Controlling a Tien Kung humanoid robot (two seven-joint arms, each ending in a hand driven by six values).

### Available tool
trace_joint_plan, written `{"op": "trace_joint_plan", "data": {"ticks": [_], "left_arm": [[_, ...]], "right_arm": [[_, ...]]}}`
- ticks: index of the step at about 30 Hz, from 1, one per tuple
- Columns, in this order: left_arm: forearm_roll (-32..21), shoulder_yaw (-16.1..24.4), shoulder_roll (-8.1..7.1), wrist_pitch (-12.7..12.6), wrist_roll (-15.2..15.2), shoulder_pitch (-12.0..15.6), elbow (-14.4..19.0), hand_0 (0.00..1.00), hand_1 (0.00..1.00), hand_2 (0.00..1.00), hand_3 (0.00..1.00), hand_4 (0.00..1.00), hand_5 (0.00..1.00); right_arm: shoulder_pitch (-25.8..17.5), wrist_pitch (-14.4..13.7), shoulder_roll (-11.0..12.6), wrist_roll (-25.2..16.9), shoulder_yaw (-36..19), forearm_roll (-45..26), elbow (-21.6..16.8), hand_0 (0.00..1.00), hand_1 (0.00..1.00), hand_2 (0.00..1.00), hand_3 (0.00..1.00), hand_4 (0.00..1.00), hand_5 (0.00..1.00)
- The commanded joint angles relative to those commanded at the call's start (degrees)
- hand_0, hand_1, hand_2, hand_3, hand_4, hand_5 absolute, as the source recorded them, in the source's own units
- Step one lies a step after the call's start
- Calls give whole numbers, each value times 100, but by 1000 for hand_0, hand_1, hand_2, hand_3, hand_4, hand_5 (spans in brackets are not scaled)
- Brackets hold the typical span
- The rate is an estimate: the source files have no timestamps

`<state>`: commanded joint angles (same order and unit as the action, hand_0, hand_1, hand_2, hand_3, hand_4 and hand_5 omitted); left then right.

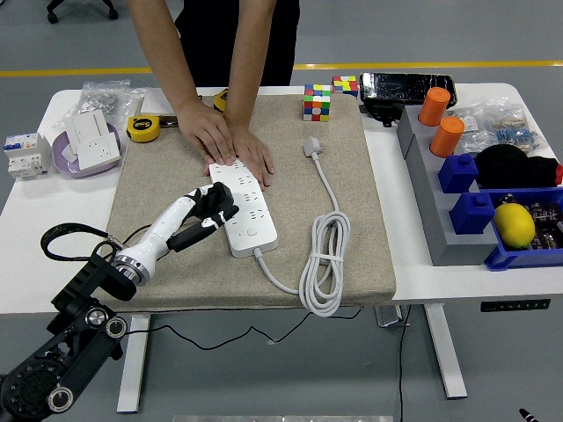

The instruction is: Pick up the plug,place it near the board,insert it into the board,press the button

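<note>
A white table (413, 281) on a grey floor carries a beige mat (352, 220). On it, the left hand (204, 211) grips the black plug (217, 204) at the white board (246, 207)'s left edge. A person's hands (230, 145) press the board's far end. Right, a blue bin (519, 257) holds a lemon (515, 224).

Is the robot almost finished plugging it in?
About halfway. Done: the black plug is picked up and sits at the left edge of the white power strip. In hand: the left hand grips it while a person's hands steady the strip. Left: pushing it in, then pressing the button.
</note>
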<state>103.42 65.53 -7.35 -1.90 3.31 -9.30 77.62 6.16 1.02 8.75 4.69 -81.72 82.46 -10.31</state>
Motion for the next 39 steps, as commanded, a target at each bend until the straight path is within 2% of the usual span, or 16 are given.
{"op": "trace_joint_plan", "data": {"ticks": [8,15,21,29,39], "left_arm": [[79,-205,-49,10,19,-176,-106,998,998,972,958,998,998],[123,-337,-30,5,32,-203,-159,998,998,970,956,998,998],[168,-443,-27,3,45,-344,-232,998,998,970,957,998,998],[230,-755,-107,1,62,-631,-356,998,998,967,953,998,998],[264,-1097,-172,8,105,-743,-411,998,998,963,951,998,998]], "right_arm": [[9,-5,1,0,-5,-7,0,820,753,752,791,998,921],[6,-6,-4,2,-16,-1,0,821,753,752,791,998,921],[27,-6,3,1,-10,-2,0,821,753,752,791,998,921],[38,-6,16,8,-5,-1,0,820,753,752,790,998,920],[33,-4,20,14,11,12,0,821,752,752,790,998,918]]}}
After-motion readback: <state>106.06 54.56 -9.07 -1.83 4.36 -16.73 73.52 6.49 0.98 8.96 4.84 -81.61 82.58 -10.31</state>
